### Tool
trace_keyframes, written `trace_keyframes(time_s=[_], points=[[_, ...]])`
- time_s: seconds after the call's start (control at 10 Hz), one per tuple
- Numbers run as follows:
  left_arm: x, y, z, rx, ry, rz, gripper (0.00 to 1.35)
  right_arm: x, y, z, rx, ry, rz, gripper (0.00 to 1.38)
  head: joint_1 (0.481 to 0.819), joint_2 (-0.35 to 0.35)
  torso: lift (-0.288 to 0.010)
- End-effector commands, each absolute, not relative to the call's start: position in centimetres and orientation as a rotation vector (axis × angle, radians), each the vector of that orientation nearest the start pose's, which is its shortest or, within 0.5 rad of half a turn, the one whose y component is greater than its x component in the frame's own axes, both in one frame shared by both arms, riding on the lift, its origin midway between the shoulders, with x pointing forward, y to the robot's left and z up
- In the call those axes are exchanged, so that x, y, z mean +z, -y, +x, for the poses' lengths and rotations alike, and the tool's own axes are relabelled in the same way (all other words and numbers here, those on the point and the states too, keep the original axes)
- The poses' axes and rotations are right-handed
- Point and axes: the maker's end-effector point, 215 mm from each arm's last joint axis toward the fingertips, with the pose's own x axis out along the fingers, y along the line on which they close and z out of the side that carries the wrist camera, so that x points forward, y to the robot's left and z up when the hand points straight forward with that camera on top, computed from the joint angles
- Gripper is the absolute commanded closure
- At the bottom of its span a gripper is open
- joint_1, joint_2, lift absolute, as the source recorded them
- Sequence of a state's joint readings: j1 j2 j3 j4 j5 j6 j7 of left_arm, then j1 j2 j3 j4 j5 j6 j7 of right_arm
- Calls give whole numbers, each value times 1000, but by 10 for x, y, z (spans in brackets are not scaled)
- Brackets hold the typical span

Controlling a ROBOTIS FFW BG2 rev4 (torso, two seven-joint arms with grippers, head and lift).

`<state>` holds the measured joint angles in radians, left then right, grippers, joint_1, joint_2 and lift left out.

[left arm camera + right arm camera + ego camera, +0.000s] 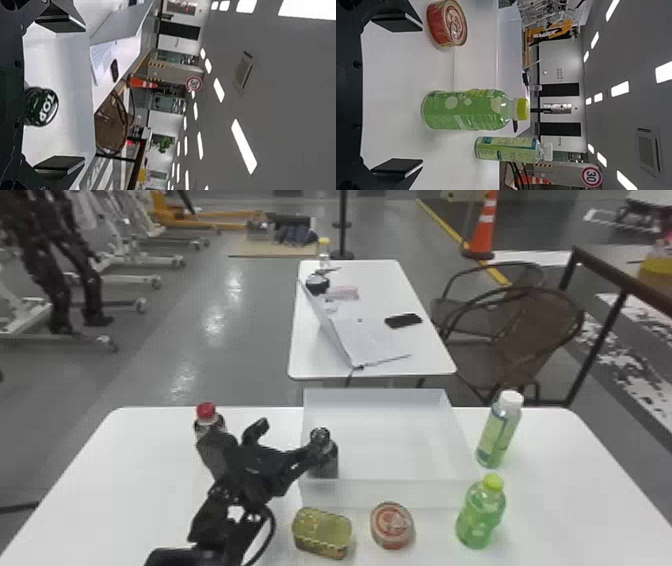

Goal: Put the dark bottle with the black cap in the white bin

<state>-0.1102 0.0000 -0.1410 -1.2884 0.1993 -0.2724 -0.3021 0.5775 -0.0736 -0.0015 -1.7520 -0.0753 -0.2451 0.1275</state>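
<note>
In the head view my left gripper hangs over the left side of the white bin, its two fingers wide apart. The dark bottle appears upright in the bin's near left corner, its lower end hidden by the front wall and its top partly covered by one finger. In the left wrist view my left gripper is open, with the black cap in the space between its fingers, touching neither. My right gripper stands open in the right wrist view, near a green bottle, gripping nothing.
A red-capped bottle stands behind the left gripper. Two tins, one gold and one round, lie before the bin. A white-capped bottle and a yellow-capped one stand at its right. Another table stands beyond.
</note>
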Motion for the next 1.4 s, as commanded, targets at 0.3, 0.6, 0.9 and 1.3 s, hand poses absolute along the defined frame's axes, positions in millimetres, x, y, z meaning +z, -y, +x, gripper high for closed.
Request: trace_keyframes(time_s=[0.3,0.6,0.9,1.3], points=[[-391,-256,492,-45,48,-119,130,-451,219,386,141,-149,5,96,549,0,-100],[-440,-303,415,31,-46,-42,130,-451,220,385,146,-156,-2,96,549,0,-100],[-455,-304,387,-13,-79,30,133,-452,220,385,148,-161,-8,96,549,0,-100],[-457,-306,384,-5,-70,22,133,-451,220,385,149,-159,-9,96,549,0,-100]])
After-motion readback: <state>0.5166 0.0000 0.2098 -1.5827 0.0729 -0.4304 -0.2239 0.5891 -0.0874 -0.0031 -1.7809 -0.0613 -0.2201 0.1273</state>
